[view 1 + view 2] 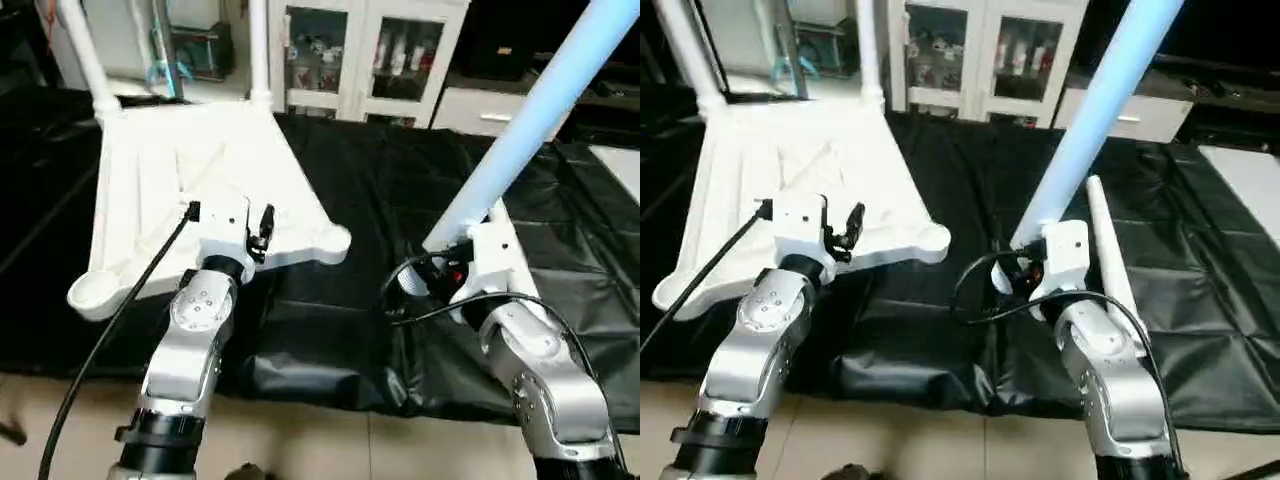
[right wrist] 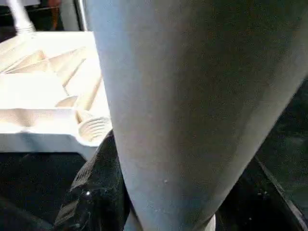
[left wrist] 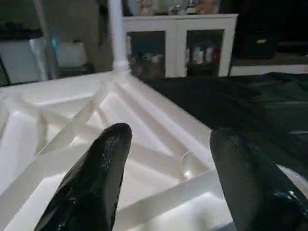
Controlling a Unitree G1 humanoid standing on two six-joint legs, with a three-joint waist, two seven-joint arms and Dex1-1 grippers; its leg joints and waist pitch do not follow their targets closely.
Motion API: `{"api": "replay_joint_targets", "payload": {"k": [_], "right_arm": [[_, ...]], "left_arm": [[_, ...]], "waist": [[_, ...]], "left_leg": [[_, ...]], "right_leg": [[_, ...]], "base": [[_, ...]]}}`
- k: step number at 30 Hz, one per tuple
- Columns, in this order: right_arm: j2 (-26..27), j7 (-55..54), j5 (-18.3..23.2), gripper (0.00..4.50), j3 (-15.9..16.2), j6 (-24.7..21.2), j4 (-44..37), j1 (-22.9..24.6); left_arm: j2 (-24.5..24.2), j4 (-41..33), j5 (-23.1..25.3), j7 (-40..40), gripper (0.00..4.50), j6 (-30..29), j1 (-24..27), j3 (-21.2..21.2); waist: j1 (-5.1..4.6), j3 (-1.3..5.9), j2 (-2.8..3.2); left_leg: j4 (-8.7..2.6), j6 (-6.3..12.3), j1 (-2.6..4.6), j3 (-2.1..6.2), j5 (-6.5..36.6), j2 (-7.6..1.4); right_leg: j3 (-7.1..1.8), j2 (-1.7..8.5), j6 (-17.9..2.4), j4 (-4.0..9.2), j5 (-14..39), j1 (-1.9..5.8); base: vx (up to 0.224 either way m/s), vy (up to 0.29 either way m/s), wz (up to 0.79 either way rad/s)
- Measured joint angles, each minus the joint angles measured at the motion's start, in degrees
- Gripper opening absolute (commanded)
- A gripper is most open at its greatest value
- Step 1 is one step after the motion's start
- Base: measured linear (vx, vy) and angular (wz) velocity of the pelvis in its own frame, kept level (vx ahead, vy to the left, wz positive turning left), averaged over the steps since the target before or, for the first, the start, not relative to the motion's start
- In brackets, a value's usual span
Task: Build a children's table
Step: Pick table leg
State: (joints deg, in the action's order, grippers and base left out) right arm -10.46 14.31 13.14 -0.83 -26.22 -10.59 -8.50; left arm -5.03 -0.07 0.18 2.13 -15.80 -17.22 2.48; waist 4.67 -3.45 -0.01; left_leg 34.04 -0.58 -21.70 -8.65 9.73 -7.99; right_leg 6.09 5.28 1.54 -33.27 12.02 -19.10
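Note:
The children's table top (image 1: 160, 170) lies ribbed side up on the left of the black-covered work table. Two white legs (image 1: 84, 50) (image 1: 258, 45) stand upright in its far corner sockets. The near sockets (image 1: 95, 290) (image 1: 335, 241) hold nothing. My left gripper (image 3: 168, 137) hovers open over the top's near edge, its fingers (image 3: 103, 159) apart with nothing between them. My right gripper (image 1: 440, 262) is shut on the thick end of a third leg (image 1: 530, 120), which slants up and to the right. One more leg (image 1: 1108, 255) lies on the black cover beside that arm.
A white cabinet with glass doors (image 1: 370, 55) stands behind the work table. A black cable (image 1: 120, 310) runs along my left forearm, and another loops by my right wrist. The work table's front edge (image 1: 300, 385) is just below both arms. A white sheet (image 1: 620, 165) lies at far right.

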Motion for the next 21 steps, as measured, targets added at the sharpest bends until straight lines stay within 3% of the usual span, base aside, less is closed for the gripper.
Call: {"api": "replay_joint_targets", "payload": {"k": [2,5,6,9,10,13,14,15,16,17,18,19,20,21], "right_arm": [[-0.4,0.7,0.2,1.88,0.1,0.0,-0.2,0.0],[-1.6,1.2,0.2,1.88,0.1,0.1,-0.5,0.0],[-1.7,1.3,0.2,1.88,0.0,0.1,-0.4,-0.1],[-1.8,1.4,0.1,1.88,-0.2,0.1,0.1,-0.3],[-1.8,1.7,0.1,1.88,-0.2,0.1,0.1,-0.6],[-1.8,2.2,0.2,1.88,-0.2,0.5,0.0,-0.8],[-1.9,2.2,0.2,1.88,-0.3,0.8,0.1,-0.5],[-2.1,2.1,0.2,1.88,-0.6,0.9,0.1,-0.2],[-2.4,1.6,0.2,1.88,-1.5,1.0,0.2,0.3],[-2.6,1.6,0.2,1.88,-1.9,0.9,0.2,0.9],[-2.8,1.3,0.2,1.88,-2.5,0.6,0.2,1.4],[-3.6,1.5,0.1,1.88,-2.5,0.5,-0.1,1.5],[-3.8,1.8,-0.2,1.88,-2.3,0.5,-0.3,1.5],[-3.5,2.0,-0.4,1.88,-1.3,0.5,-0.3,1.3]], "left_arm": [[0.2,0.0,0.0,0.1,3.01,0.0,0.1,0.1],[0.4,0.0,0.0,0.4,3.01,0.0,0.1,0.5],[0.3,0.0,0.0,0.6,3.01,0.1,0.1,0.7],[0.0,0.1,0.1,1.4,3.01,1.3,0.1,1.7],[-0.1,0.2,0.1,1.5,3.01,1.3,-0.1,1.6],[-0.6,1.6,0.1,1.5,3.01,1.7,-0.6,0.8],[-0.9,2.2,0.2,1.4,3.01,2.1,-0.9,0.3],[-1.0,2.3,0.2,1.4,3.01,2.3,-0.9,0.1],[-0.7,2.5,0.2,1.4,3.01,2.4,-0.9,0.1],[-0.1,2.4,0.1,1.4,3.01,2.3,-0.8,0.6],[0.6,2.3,0.0,1.4,3.01,2.3,-0.5,1.2],[0.6,2.2,0.0,1.4,3.01,2.3,-0.4,1.4],[0.2,2.2,0.0,1.4,3.01,2.3,-0.6,1.3],[-0.6,2.2,0.0,1.4,3.01,2.3,-0.1,0.8]], "waist": [[-1.13,-0.13,0.12],[-2.68,-0.12,-0.18],[-2.86,-0.10,-0.21],[-3.40,-0.04,-0.09],[-4.11,0.01,0.05],[-5.13,0.13,-0.14],[-5.45,0.23,-0.33],[-5.41,0.43,-0.14],[-4.91,0.72,0.40],[-4.48,0.78,0.51],[-3.56,1.05,0.97],[-2.91,1.52,2.14],[-2.78,1.43,2.94],[-2.89,1.45,2.57]], "left_leg": [[-0.18,-0.02,0.87,0.22,0.5,-0.03],[-0.17,-0.24,1.50,0.19,1.2,0.04],[-0.20,-0.33,1.51,0.19,1.3,0.04],[-0.30,-0.32,1.75,0.26,1.9,-0.05],[-0.39,-0.41,1.96,0.49,2.2,-0.09],[-0.44,-1.18,3.18,0.85,3.3,-0.07],[-0.52,-1.55,3.62,0.98,3.6,-0.12],[-0.56,-1.53,3.55,0.98,3.8,-0.44],[0.76,1.00,2.38,0.93,4.7,-0.55],[2.00,2.93,1.97,0.83,5.4,-0.55],[4.88,3.70,0.09,0.95,5.6,-0.49],[4.68,5.48,-2.19,1.44,4.5,-0.56],[4.02,5.52,-2.79,2.70,4.0,-0.51],[4.06,4.51,-2.23,4.33,4.6,-0.17]], "right_leg": [[0.35,0.01,0.0,0.59,0.3,1.14],[0.18,0.04,0.0,0.87,0.3,1.44],[0.18,0.04,0.0,1.00,0.3,1.86],[0.29,-0.07,0.0,1.45,0.3,2.10],[0.27,-0.25,-0.4,1.40,0.4,2.10],[-0.67,-0.59,-2.2,-0.75,2.5,1.94],[-0.81,-0.72,-1.9,-1.27,3.4,2.15],[-0.75,-1.08,-2.0,-1.30,3.8,2.55],[-0.83,-1.97,-2.2,-0.69,4.2,3.06],[-0.81,-2.22,-2.4,-0.47,4.4,3.39],[-0.72,-3.04,-2.4,-0.10,4.9,3.91],[1.23,-3.92,-2.0,0.51,5.1,4.51],[3.50,-4.18,-1.7,0.79,5.5,5.57],[4.47,-3.88,-0.9,-0.74,6.4,5.55]], "base": [[0.063,0.023,-0.18],[0.070,0.011,-0.11],[0.100,0.001,-0.13],[0.112,-0.006,-0.11],[0.130,-0.027,-0.02],[0.148,-0.063,0.02],[0.163,-0.103,0.05],[0.150,-0.128,0.04],[0.164,-0.111,0.10],[0.164,-0.111,0.10],[0.176,-0.089,0.12],[0.164,-0.074,0.17],[0.164,-0.074,0.17],[0.168,-0.069,0.36]]}}
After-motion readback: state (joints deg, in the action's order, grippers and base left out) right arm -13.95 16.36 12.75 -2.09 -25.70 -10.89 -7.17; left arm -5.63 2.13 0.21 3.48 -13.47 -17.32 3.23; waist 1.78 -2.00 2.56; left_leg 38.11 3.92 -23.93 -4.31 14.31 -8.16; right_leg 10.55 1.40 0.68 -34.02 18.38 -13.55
